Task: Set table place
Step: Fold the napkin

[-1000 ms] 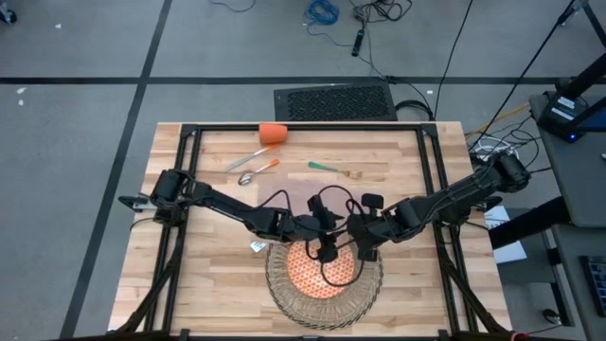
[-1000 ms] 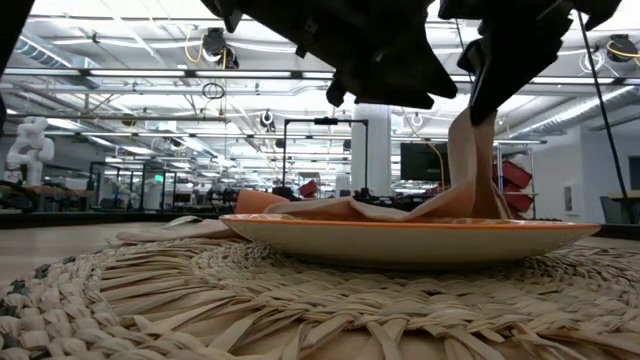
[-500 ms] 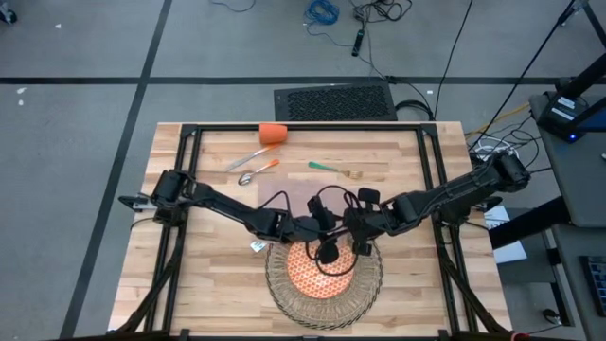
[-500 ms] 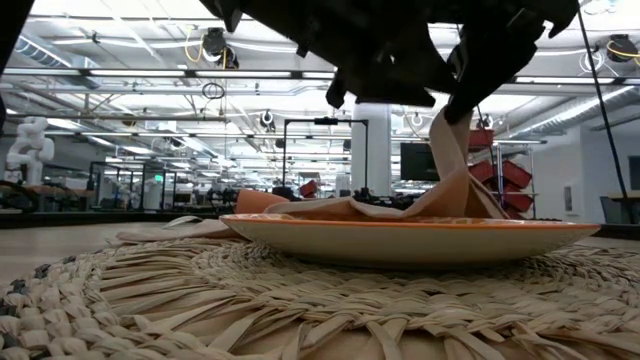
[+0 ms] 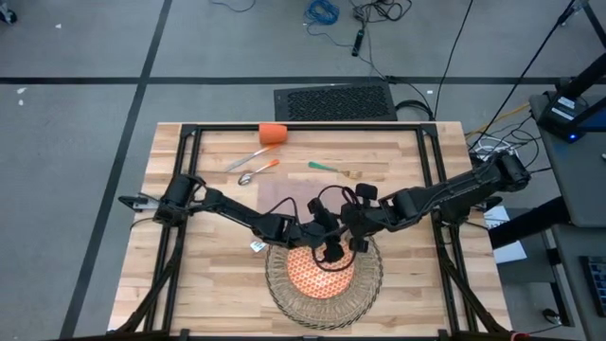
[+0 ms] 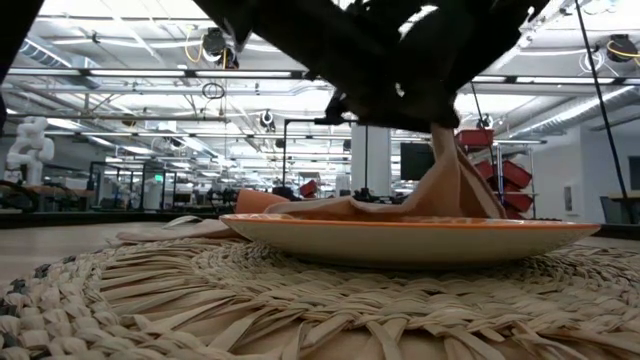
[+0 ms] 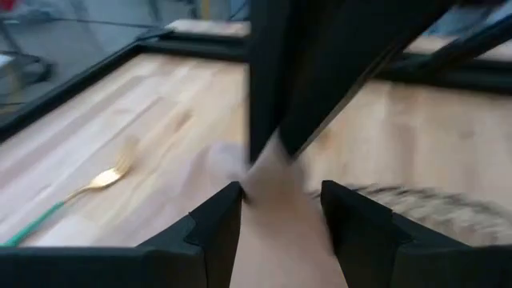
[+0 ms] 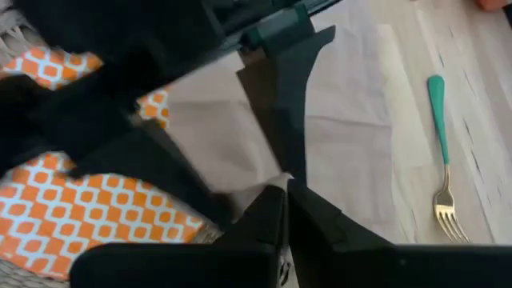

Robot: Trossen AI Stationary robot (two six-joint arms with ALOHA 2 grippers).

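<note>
behind the table [image 5: 417, 275] a wide lab hall runs off under strip lights. over the far rim of the orange-patterned plate [image 6: 400, 235], which sits on the wicker placemat [image 6: 300, 310], both grippers meet above the beige napkin [image 8: 352, 120]. the right gripper [image 8: 286, 210] is pinched tight on a fold of it, lifting a peak of cloth; the rest trails away from the plate toward the fork [image 8: 442, 168]. the left gripper [image 7: 280, 210] stands parted astride the cloth, just beside, seemingly gripping nothing.
</note>
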